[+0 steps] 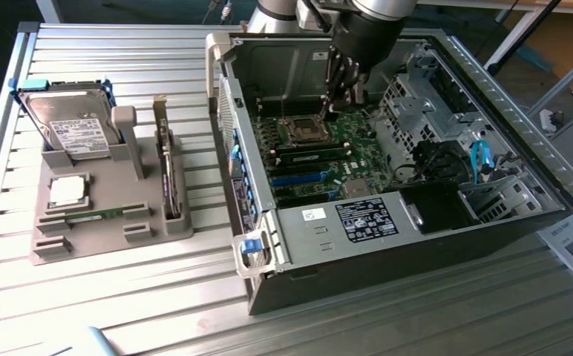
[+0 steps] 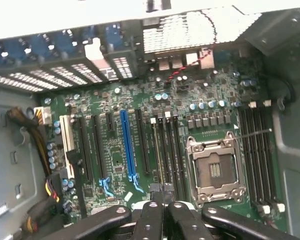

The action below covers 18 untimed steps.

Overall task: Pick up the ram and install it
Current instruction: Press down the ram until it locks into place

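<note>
The ram (image 1: 96, 216), a thin green stick, lies flat in a slot of the grey holder (image 1: 79, 241) at the exterior view's left, outside the computer case. My gripper (image 1: 330, 108) hangs inside the open case (image 1: 266, 245), just above the motherboard (image 1: 351, 152) and beside the empty processor socket (image 1: 304, 132), far from the ram. In the wrist view the gripper (image 2: 163, 196) is shut with nothing seen between its fingers. It hovers over a bank of black memory slots (image 2: 166, 150) next to the socket (image 2: 214, 172).
The holder also carries a silver hard drive (image 1: 69, 126), a square processor chip (image 1: 67, 191) and an upright card (image 1: 171, 182). Case walls, a drive cage (image 1: 416, 104) and cables (image 1: 479, 159) ring the motherboard. A second slot bank (image 2: 257, 150) flanks the socket.
</note>
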Tool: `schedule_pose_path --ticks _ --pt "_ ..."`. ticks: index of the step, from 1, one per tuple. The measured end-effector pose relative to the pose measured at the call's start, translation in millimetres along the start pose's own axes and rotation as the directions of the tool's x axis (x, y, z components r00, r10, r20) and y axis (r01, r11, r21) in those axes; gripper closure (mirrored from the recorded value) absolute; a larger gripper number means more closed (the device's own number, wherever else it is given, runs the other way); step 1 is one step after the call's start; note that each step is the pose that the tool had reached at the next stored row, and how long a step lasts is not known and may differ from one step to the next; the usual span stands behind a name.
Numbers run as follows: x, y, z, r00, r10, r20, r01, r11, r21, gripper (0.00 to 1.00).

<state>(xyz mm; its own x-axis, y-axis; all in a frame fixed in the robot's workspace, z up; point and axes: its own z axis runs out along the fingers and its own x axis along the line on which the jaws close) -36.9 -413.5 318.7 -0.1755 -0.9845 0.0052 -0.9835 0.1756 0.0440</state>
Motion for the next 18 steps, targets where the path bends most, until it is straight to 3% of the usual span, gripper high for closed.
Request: schedule_pose_path --ticks 2,5,7,8,11,13,15,16,18 --pt "-0.1 -0.1 0.4 0.9991 0.041 -0.0002 -0.041 0.9991 0.0002 0.90" --pt "-0.1 0.0 0.8 0.9931 0.118 0.0012 -0.118 0.9931 0.0001 0.90" --pt "0.0 0.0 0.9 0.9842 0.177 0.0034 -0.177 0.9842 -0.0005 0.90" --pt "-0.1 -0.1 1.1 0.9769 0.214 0.0046 -0.214 0.9769 -0.0008 0.90" --pt "-0.1 -0.1 1.5 0.9425 0.334 0.0086 -0.334 0.9425 -0.0025 0.90" --pt "-0.1 -0.1 1.6 0.9237 0.383 0.0106 -0.383 0.9238 -0.0035 0.90" --pt "-0.1 -0.1 1.8 0.8899 0.456 0.0133 -0.456 0.8900 -0.0052 0.90" --pt "0.0 -0.1 1.8 0.8761 0.482 0.0142 -0.482 0.8762 -0.0059 0.90" --pt "-0.1 -0.1 2.0 0.8332 0.553 0.0172 -0.553 0.8333 -0.0081 0.90"
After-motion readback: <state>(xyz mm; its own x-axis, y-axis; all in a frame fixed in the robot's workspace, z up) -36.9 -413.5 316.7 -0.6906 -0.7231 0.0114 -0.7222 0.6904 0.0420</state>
